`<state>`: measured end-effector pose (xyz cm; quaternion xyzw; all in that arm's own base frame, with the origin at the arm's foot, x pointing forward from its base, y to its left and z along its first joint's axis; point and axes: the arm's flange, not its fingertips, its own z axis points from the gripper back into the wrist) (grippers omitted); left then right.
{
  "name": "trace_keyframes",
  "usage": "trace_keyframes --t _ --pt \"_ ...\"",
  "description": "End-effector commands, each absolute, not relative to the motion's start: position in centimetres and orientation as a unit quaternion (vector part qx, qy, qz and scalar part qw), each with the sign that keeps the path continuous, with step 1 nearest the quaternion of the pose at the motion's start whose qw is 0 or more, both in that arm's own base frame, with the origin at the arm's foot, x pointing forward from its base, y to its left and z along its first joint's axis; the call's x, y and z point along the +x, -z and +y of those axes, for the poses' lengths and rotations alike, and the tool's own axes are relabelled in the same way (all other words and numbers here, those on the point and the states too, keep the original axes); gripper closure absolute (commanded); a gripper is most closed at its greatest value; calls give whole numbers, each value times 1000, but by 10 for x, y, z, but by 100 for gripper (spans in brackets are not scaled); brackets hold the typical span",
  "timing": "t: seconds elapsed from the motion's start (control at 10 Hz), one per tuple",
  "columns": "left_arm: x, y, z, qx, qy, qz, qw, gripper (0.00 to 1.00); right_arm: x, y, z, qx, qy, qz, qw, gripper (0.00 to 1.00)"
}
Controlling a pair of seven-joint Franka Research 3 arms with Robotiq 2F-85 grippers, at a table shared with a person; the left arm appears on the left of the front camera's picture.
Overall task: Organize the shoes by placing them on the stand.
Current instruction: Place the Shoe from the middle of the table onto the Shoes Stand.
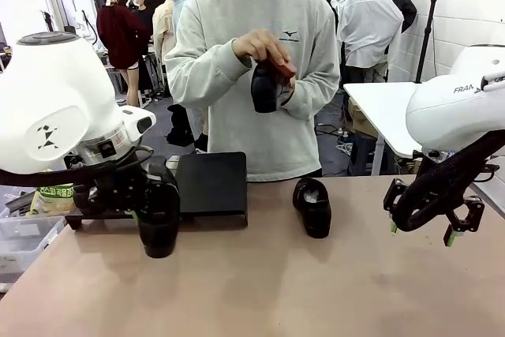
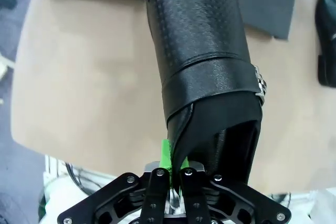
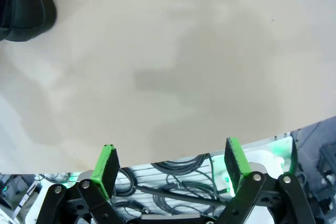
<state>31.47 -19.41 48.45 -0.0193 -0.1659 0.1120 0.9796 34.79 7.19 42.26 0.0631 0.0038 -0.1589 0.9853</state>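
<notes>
Front view: at lower left the left gripper (image 1: 142, 209) is closed on a shoe (image 1: 159, 230), just beside the stand (image 1: 211, 183). A second shoe (image 1: 312, 207) lies at table (image 1: 260, 290) centre. A hand (image 1: 264, 46) holds a third shoe (image 1: 264, 88). At right, the right gripper (image 1: 420, 233) is wide open and empty. I cannot tell what the clear bin (image 1: 24, 242) at lower left contains.
Left wrist view: the pads pinch the shoe's rim.
Right wrist view: nothing is between the fingers; the second shoe is at upper left.

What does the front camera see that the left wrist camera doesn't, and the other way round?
Front camera: a person's hands holding a raised shoe, and the right gripper open above the table.
Left wrist camera: the left gripper pinching the heel rim of the gripped shoe, plus its dotted leather and metal buckle.
Both: the gripped shoe, the black stand, and the lying shoe on the table.
</notes>
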Motion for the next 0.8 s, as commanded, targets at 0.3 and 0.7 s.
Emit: trace_keyframes --t 0.3,0.7 --pt "315 -485 -194 -19 -112 -166 980 100 347 -422 71 59 154 5 986 0" --pt "357 -492 -166 -6 -123 -286 950 100 347 -422 71 59 154 5 986 0"
